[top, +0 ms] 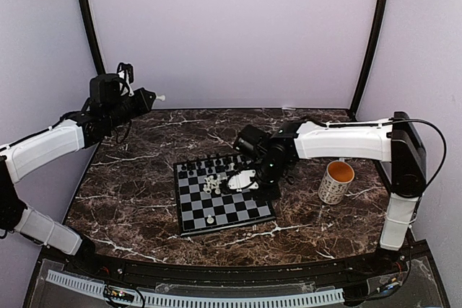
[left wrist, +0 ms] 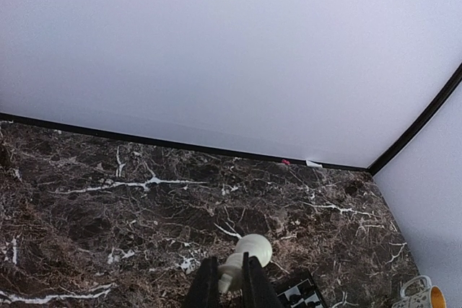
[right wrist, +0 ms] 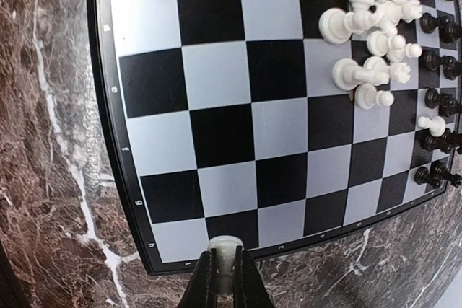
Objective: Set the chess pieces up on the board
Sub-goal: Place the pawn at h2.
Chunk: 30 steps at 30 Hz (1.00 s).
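The board (top: 189, 208) lies mid-table, and it also fills the right wrist view (right wrist: 216, 77). Black chess pieces (top: 209, 166) stand along its far edge (right wrist: 440, 34). Several white pieces (top: 213, 184) lie in a loose heap near the middle (right wrist: 372, 30). One white piece (top: 210, 218) stands at the near edge. My right gripper (top: 268, 191) is shut on a white piece (right wrist: 226, 254), low over the board's right edge near its near corner. My left gripper (top: 148, 97) is raised at the far left, away from the board, shut on a white pawn (left wrist: 249, 252).
A cream mug (top: 336, 182) with an orange inside stands right of the board, under my right arm; it also shows in the left wrist view (left wrist: 419, 295). White walls with black corner posts (top: 85, 16) enclose the dark marble table (top: 130, 178).
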Tool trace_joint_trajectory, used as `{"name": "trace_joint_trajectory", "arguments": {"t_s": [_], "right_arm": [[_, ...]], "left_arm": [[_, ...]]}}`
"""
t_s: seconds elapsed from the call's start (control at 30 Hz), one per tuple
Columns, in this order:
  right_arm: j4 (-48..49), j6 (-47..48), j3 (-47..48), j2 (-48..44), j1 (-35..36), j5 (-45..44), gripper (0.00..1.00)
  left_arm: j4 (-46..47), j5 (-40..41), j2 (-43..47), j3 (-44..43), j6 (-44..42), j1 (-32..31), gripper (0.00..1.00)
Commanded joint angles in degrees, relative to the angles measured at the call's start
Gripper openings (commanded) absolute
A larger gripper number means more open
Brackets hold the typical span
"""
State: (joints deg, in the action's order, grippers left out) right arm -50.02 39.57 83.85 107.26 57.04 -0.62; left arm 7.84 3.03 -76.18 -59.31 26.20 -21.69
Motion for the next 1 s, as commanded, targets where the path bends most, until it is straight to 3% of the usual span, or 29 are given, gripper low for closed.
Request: {"name": "trace_joint_trajectory", "arguments": {"t_s": [0.0, 0.97], "right_arm": [[-4.9, 4.3, 2.2, 1.5, 0.7, -6.0, 0.0], [-3.9, 2.9, 2.3, 7.6, 1.5, -6.5, 0.03]], "left_arm": [[-0.9, -2.4, 2.9, 1.1, -0.2, 0.4, 0.0], [-0.3, -7.2, 1.8, 1.5, 1.5, 1.0, 0.0]]}}
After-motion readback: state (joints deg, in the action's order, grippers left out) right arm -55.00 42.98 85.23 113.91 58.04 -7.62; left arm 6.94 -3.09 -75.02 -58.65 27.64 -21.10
